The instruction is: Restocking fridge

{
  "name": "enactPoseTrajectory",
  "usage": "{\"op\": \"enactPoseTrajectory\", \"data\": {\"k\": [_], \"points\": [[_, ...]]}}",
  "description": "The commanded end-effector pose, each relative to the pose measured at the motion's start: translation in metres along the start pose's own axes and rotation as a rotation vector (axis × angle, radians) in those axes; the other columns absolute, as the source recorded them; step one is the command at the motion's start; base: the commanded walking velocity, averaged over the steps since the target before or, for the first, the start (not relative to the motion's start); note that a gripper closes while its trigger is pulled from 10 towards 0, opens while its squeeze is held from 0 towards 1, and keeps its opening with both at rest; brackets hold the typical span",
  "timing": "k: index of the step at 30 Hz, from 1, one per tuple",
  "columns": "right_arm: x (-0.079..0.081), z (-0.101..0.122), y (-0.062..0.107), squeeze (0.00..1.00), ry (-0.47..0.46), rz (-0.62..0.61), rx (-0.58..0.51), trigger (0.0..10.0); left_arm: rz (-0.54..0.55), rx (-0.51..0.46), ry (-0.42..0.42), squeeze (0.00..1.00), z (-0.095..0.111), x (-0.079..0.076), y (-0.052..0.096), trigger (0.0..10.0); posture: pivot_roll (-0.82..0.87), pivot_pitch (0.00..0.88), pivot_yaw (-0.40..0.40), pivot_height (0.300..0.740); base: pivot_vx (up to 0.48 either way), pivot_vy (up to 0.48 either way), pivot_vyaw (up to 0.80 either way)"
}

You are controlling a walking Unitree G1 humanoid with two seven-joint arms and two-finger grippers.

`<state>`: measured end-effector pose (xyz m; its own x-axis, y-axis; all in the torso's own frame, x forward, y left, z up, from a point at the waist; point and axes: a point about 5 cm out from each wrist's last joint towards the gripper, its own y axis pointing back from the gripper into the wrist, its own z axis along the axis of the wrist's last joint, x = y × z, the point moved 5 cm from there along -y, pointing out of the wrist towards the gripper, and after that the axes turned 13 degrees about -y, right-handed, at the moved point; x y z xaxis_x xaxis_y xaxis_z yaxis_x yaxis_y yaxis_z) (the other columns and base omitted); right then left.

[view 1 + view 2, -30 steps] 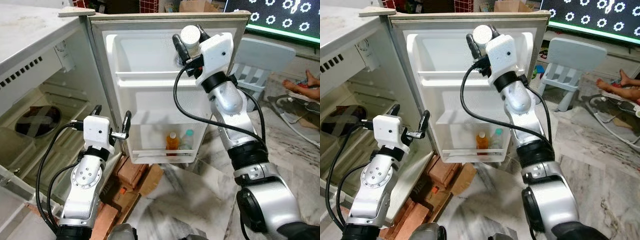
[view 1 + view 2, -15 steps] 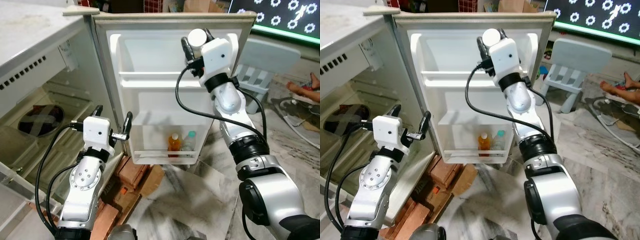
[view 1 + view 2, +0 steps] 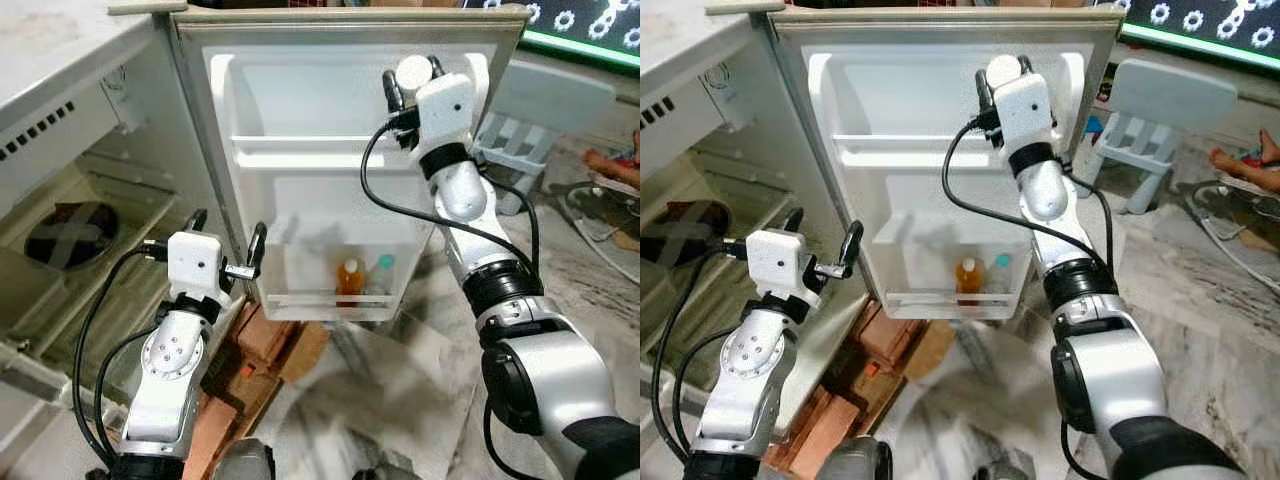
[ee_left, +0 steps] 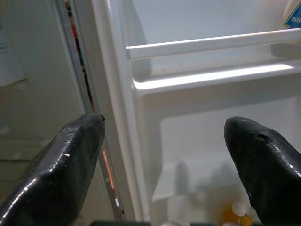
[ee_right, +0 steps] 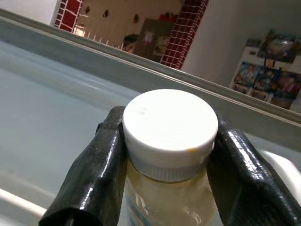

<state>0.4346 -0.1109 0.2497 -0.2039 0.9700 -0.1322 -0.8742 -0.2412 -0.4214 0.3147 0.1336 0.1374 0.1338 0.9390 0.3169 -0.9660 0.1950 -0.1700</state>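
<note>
Right hand [image 5: 164, 155] gripping bottle [image 5: 165, 141]

Silver jointed arms, white boxy wrist housings, looping black cables — glossy black fingers [image 4: 70, 155].

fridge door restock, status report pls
Right gripper shut on white-capped bottle, raised at top door shelf. Left gripper open, idle by door edge. Two bottles on bottom shelf.
</note>
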Motion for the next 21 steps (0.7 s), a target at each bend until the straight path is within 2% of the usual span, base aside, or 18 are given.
{"op": "enactPoseTrajectory", "data": {"k": [1,3,5,8,21], "points": [[-0.011,0.007,-0.007,0.00,-0.037,-0.059,-0.009,10.0,-0.009,-0.014,-0.009,0.00,0.005,-0.001,0.000,10.0,0.15,0.026,-0.017,0.740,0.000,0.000,0.00],[-0.020,-0.003,-0.006,0.00,-0.070,-0.103,0.043,10.0,-0.012,-0.013,-0.011,0.00,0.005,-0.001,0.000,10.0,0.15,0.027,-0.017,0.740,0.000,0.000,0.00],[-0.022,-0.006,-0.005,0.00,-0.074,-0.112,0.056,10.0,-0.012,-0.013,-0.011,0.00,0.005,-0.001,0.000,10.0,0.15,0.027,-0.017,0.740,0.000,0.000,0.00],[-0.038,-0.017,-0.003,0.00,-0.109,-0.189,0.124,10.0,-0.011,-0.009,-0.013,0.00,0.005,-0.001,0.000,10.0,0.15,0.030,-0.020,0.740,0.000,0.000,0.00],[-0.055,-0.027,0.000,0.00,-0.141,-0.261,0.197,10.0,-0.015,-0.005,-0.017,0.00,0.004,-0.002,0.000,10.0,0.15,0.029,-0.016,0.740,0.000,0.000,0.00]]}}
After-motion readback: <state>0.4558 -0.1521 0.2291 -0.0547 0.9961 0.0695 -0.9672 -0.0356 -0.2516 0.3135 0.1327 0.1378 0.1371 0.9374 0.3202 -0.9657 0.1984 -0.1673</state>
